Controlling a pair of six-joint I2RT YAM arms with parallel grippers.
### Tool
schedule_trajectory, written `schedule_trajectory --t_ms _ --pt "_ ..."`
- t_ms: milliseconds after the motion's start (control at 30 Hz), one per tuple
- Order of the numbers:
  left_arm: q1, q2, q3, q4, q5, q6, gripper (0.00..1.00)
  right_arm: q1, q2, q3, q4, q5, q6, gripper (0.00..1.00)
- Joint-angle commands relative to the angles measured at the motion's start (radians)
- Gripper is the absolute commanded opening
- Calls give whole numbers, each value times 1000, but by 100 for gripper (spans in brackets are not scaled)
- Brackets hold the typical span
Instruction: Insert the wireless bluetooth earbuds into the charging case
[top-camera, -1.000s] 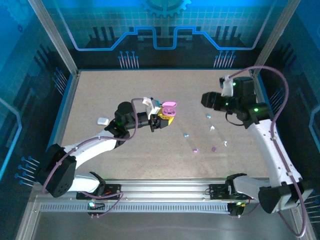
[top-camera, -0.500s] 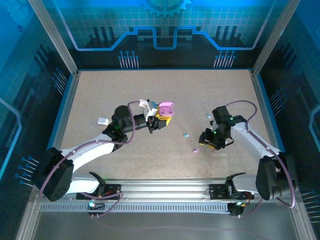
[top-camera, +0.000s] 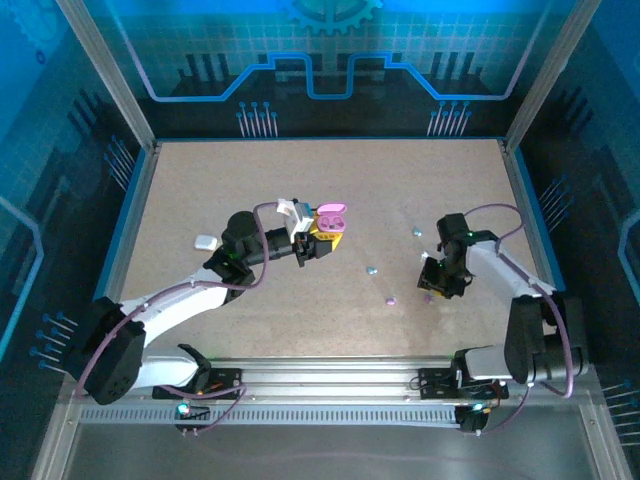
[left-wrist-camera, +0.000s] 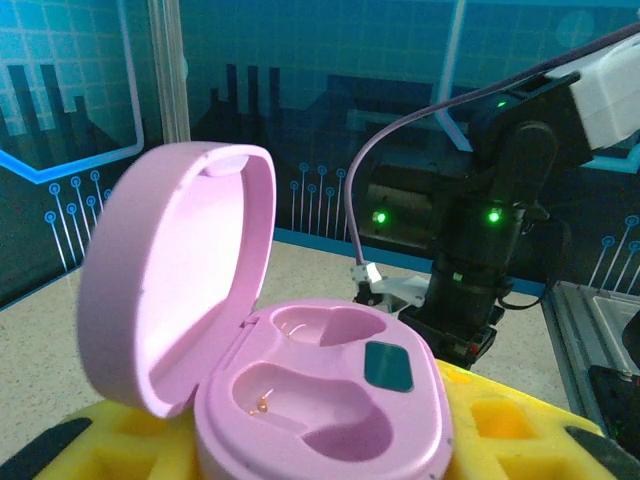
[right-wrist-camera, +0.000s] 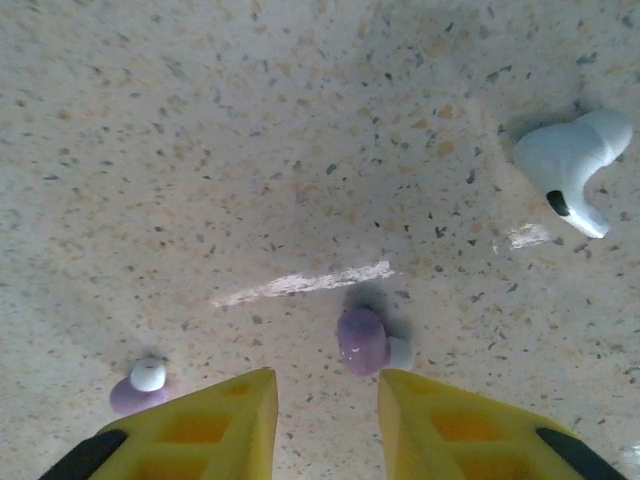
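In the left wrist view, the bottom edge is cutting off the pink charging case (left-wrist-camera: 320, 400) and the yellow fingers (left-wrist-camera: 500, 430) of the left gripper (left-wrist-camera: 320, 425) at six o'clock. The right gripper (right-wrist-camera: 325, 382) is likewise running off its wrist view at six o'clock. From above, earbuds (top-camera: 371, 269) at four o'clock are appearing as specks, shapes too small to tell.

top: high, downward | left wrist: close, level, at charging case (left-wrist-camera: 320, 400) | right wrist: close, straight down

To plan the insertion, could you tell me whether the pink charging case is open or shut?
Open. The pink charging case has its lid hinged up and back, exposing two earbud wells, both empty.
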Motion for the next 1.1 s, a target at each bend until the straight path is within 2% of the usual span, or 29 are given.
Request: schedule_trajectory --t_ms 0,533,1067 --pt "-6 -17 -2 13 -1 21 30 -9 43 22 -19 39 -18 33" --pt "-5 7 12 12 12 17 30 -8 172 61 6 26 -82 32" --pt "-5 21 21 8 17 13 30 -2 195 50 -7 12 -80 23"
